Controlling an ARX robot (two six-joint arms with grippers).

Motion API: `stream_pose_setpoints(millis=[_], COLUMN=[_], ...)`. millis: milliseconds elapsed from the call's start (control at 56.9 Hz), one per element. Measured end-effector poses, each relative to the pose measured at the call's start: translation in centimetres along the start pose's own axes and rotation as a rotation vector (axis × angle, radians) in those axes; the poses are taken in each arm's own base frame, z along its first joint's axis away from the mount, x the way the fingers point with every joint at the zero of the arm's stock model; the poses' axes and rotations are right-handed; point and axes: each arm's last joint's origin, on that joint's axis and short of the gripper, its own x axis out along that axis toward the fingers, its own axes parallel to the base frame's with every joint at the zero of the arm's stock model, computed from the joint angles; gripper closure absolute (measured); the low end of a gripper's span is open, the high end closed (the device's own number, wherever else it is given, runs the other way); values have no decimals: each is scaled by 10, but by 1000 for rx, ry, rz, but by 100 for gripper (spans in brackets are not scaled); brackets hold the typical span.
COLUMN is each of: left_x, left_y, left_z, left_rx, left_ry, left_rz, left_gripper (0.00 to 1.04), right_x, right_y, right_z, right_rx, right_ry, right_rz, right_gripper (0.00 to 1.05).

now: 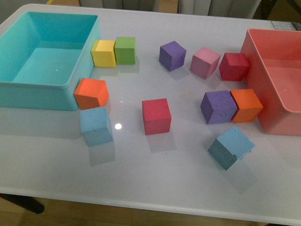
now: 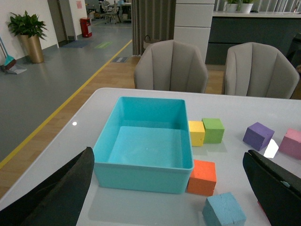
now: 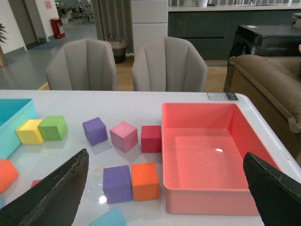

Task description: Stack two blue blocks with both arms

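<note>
The first blue block [image 1: 96, 125] sits on the white surface [image 1: 155, 174] just beside an orange cube [image 1: 91, 92], near the teal bin [image 1: 37, 96]. The second blue block [image 1: 231, 147] lies well apart, turned askew, near a purple cube [image 1: 218, 107]. The left hand [image 2: 168, 155] and right hand [image 3: 165, 155] are both released, fingers spread wide, grasping nothing.

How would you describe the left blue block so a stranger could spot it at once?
Start at the big teal bin on the left. An orange cube sits at its near right corner, and just in front of that, towards the camera, is the blue block. It is the only sky-blue cube on that side; its twin lies far right.
</note>
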Motion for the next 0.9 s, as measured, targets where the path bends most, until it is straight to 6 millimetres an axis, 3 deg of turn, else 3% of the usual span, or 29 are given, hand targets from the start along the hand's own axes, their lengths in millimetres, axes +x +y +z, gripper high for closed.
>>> stream_pose_setpoints(millis=[246,369,510,685,896], left_x=[0,0,0,0,0], left_y=[0,0,0,0,0], left_z=[0,0,0,0,0], left_rx=[0,0,0,0,0], left_ry=[0,0,1,1,1], left_rz=[0,-1,0,0,0], left_gripper=[9,9,9,9,9], right_x=[0,4,14,39,93], right_y=[0,-1,2,17,33], right_z=[0,-5,-19,-26,-52], right_rx=[-4,-158,-271,-373,-401], right_ry=[3,477,600,585,643], right_rz=[5,286,359,387,421], right_gripper=[9,9,9,9,9])
